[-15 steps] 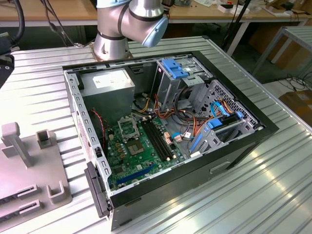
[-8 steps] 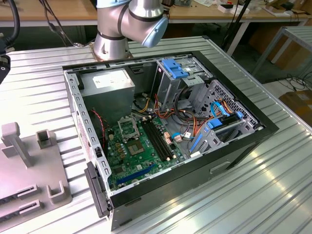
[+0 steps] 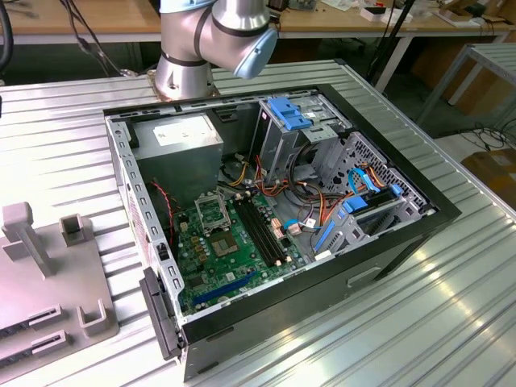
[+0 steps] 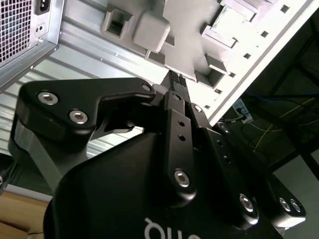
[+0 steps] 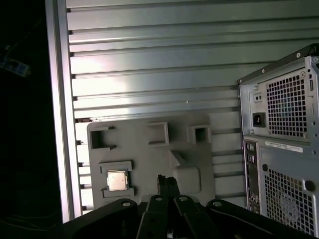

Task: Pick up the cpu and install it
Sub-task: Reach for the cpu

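Observation:
The cpu [image 5: 117, 180] is a small pale silver square lying flat in a framed recess of a grey fixture plate [image 5: 149, 154] on the ribbed table. My gripper [image 5: 168, 180] hangs well above that plate and off to one side of the cpu, its black fingers [image 4: 175, 99] pressed together with nothing between them. In the exterior view the open computer case [image 3: 274, 226] lies on its side, and the silver-framed socket [image 3: 211, 214] sits on the green motherboard [image 3: 234, 258]. The fixture plate [image 3: 48, 282] lies at the exterior view's left of the case.
The fixture plate carries raised grey blocks and posts [image 3: 24, 234]. Inside the case are a power supply [image 3: 181, 141], blue drive brackets [image 3: 290, 113] and loose cables [image 3: 306, 193]. The case's rear panel [image 5: 284, 149] stands close beside the plate. The table's edge [image 5: 60, 124] drops into dark space.

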